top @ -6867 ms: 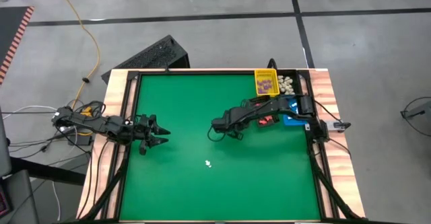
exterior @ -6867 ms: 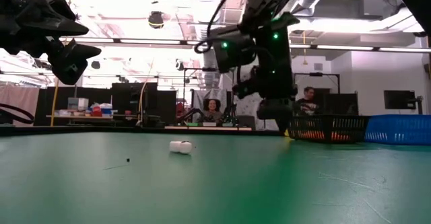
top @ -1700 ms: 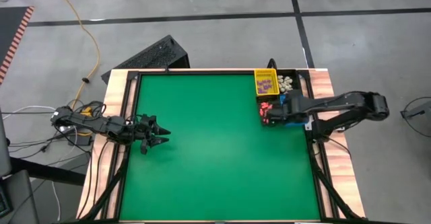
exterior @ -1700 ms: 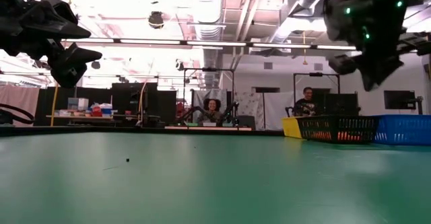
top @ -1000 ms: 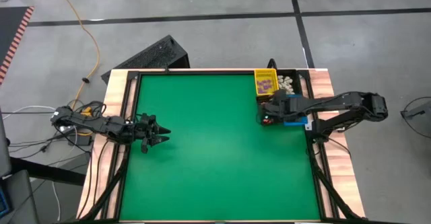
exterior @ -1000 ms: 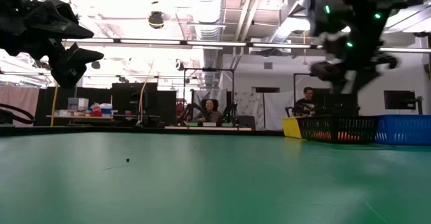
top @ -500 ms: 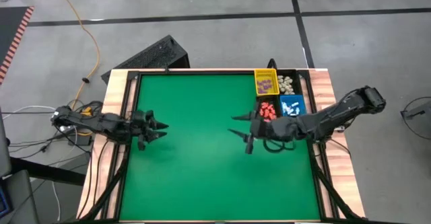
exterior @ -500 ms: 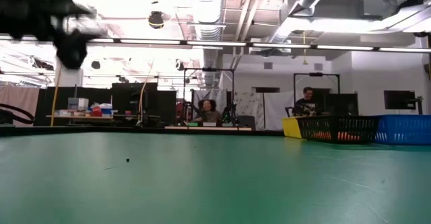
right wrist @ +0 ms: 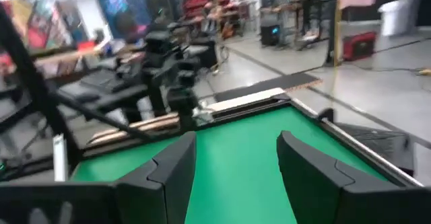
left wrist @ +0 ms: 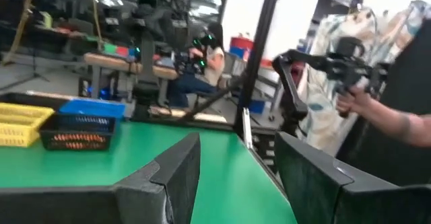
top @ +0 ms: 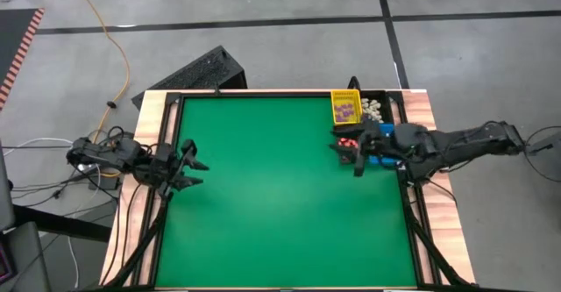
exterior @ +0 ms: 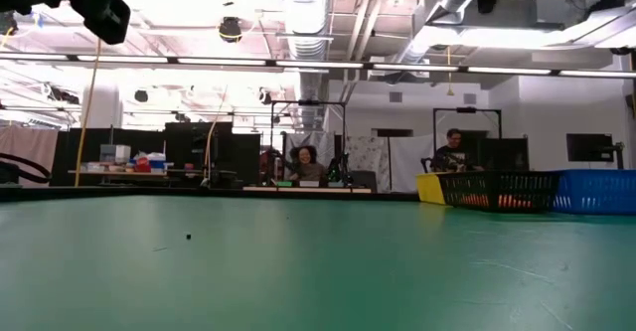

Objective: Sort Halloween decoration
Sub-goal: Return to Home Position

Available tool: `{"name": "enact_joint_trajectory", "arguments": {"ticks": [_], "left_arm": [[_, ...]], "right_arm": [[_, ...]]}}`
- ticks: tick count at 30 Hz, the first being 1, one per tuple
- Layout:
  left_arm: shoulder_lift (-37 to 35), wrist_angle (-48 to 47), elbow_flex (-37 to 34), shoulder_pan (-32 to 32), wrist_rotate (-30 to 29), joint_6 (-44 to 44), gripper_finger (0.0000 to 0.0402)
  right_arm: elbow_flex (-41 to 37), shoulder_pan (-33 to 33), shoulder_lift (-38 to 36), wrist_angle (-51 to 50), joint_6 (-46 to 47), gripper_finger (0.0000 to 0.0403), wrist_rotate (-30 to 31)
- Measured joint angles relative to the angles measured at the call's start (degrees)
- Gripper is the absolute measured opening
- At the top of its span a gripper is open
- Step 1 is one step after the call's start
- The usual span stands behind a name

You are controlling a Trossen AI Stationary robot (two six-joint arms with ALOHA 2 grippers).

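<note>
The Halloween decoration lies sorted in bins at the table's far right: purple trinkets (top: 347,110) in a yellow bin, cream ones (top: 375,110) in a black bin, orange-red ones (top: 344,140) in a black basket (exterior: 495,191). My right gripper (top: 344,157) hovers open above the basket and the blue bin (top: 382,157), pointing level toward the table's left, with nothing between its fingers (right wrist: 236,157). My left gripper (top: 198,173) stands open and empty at the table's left edge, raised high (exterior: 99,8), pointing right (left wrist: 236,160).
The green mat (top: 263,195) stretches between the two arms, with a tiny dark speck (exterior: 189,237) on it. A wooden frame (top: 149,125) rims the table. A person's hand (left wrist: 377,109) shows beyond the table's right side; other people sit in the room behind.
My right gripper has swung out toward the table's middle, tipped from pointing down to level, risen, then drawn back over the bins at the right. My left gripper has risen and pulled a little toward the left edge, rolling slightly. The left stays open; the right has opened.
</note>
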Motion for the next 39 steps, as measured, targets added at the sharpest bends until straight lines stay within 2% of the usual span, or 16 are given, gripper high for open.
{"name": "enact_joint_trajectory", "arguments": {"ticks": [6,8,12,17,24,27,29,34,36,39], "left_arm": [[-0.03,-0.12,-0.83,0.00,0.84,0.65,0.0180],[-0.94,-0.63,-1.42,0.02,0.72,1.18,0.0180],[-4.79,-2.24,-3.58,0.43,-1.47,0.52,0.0180],[-4.46,-3.87,-4.38,0.79,-0.25,-1.61,0.0180],[-4.66,-7.56,-3.72,0.90,-4.12,-0.97,0.0180],[-4.70,-11.70,-1.18,0.94,-3.70,-3.18,0.0180],[-4.68,-11.26,-2.14,0.75,-5.98,-2.87,0.0180],[-4.72,-0.16,-9.29,0.50,-14.18,2.32,0.0180],[-4.60,-1.35,-11.48,0.46,-11.99,0.31,0.0180],[-4.08,-2.48,-11.54,0.36,-4.85,-1.17,0.0180]], "right_arm": [[-12.24,0.20,-8.83,10.60,0.80,0.0223,0.01],[-16.06,0.17,-12.15,12.25,1.58,0.0224,1.88],[-21.86,0.21,-19.25,12.27,2.51,0.0223,4.75],[-25.96,0.24,-28.27,11.92,0.76,0.0224,4.89],[-34.14,0.13,-40.29,9.00,0.68,0.0224,8.88],[-37.12,0.13,-41.09,10.13,1.20,0.0223,10.47],[-37.12,0.25,-40.56,8.96,2.18,0.0224,10.44],[-37.12,0.24,-40.22,4.90,3.92,0.0224,10.47],[-37.14,0.24,-40.28,4.27,4.05,0.0224,10.47],[-37.14,0.24,-40.24,1.95,4.07,0.0224,10.45]]}}
